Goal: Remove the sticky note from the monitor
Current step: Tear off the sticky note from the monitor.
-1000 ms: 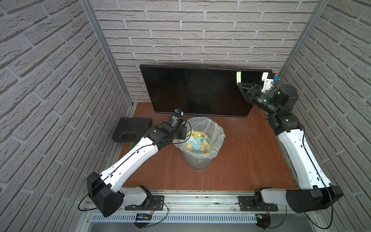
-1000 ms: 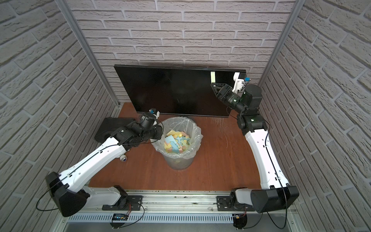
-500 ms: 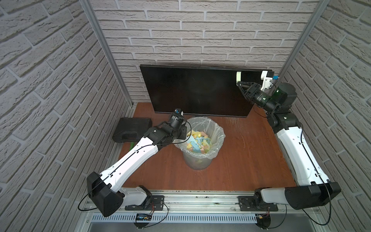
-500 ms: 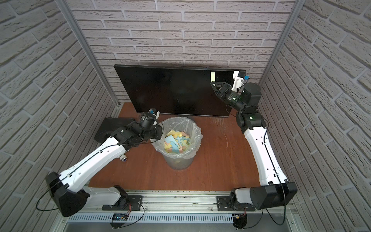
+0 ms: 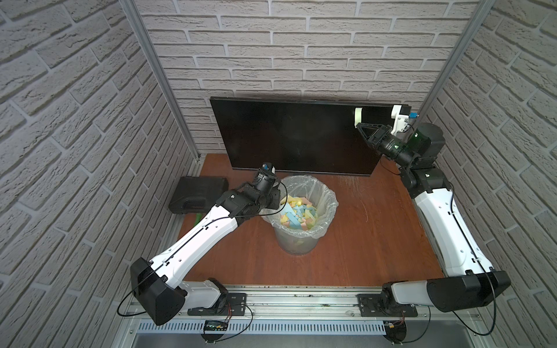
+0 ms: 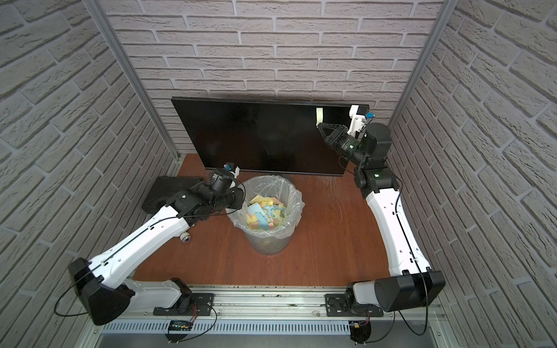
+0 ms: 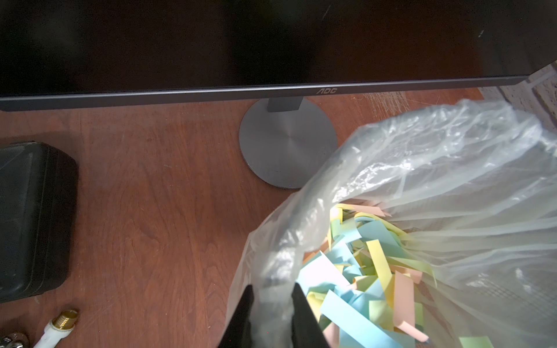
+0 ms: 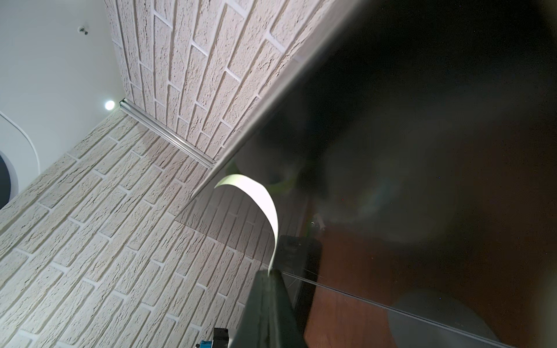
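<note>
**Right hand.** The right hand (image 5: 358,125) is raised against the screen face, its jaws closed on the lower, free end of the sticky note (image 8: 256,195). From the fingertips the pale note rises, curls over and meets the monitor (image 5: 286,141) at its top bezel. The note is directly above the hand, near the monitor's upper corner on the robot's right. The glossy black screen lies just beyond the fingertips. The monitor's right-hand edge is beside the wrist, and an aluminium post (image 5: 434,87) stands close behind it. The brick wall (image 5: 301,60) is farther back, behind the monitor.

**Left hand.** The left hand (image 7: 272,315) is low, with its jaws closed over the rim of the bin (image 5: 297,245), pinching the plastic liner (image 7: 422,168) between them. Coloured paper strips (image 7: 361,271) in blue, yellow, green and pink fill the bin just past the fingertips. Beyond the rim, the round grey stand base (image 7: 286,141) rests on the surface (image 5: 376,226), partly covered by the liner. The monitor's lower bezel crosses above the base. To the outer side of this hand, a black case (image 7: 33,220) lies flat near the surface's left edge. A brass fitting (image 7: 64,321) on a white tube lies just beside it.

**Clearances.**
- Bare brown surface extends below the right hand, between the bin and the right arm.
- The bin stands between the two arms, in front of the monitor and apart from it.

**Markings.** The lower bezel carries the lettering "AOC" (image 7: 326,91). No writing can be read on the note.
</note>
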Controlling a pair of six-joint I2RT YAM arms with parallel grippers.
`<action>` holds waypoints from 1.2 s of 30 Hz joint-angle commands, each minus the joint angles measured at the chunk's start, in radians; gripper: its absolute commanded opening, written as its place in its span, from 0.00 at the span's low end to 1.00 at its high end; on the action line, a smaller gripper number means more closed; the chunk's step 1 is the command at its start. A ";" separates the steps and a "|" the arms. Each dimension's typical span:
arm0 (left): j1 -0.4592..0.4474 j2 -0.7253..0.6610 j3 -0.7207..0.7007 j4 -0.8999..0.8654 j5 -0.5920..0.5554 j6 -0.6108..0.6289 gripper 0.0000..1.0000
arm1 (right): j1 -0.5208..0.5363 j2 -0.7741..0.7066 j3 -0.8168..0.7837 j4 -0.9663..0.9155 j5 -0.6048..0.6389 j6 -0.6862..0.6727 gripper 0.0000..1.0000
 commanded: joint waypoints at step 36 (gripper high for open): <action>-0.006 0.005 -0.030 -0.023 0.023 -0.002 0.21 | -0.001 -0.071 0.053 0.021 -0.028 -0.045 0.03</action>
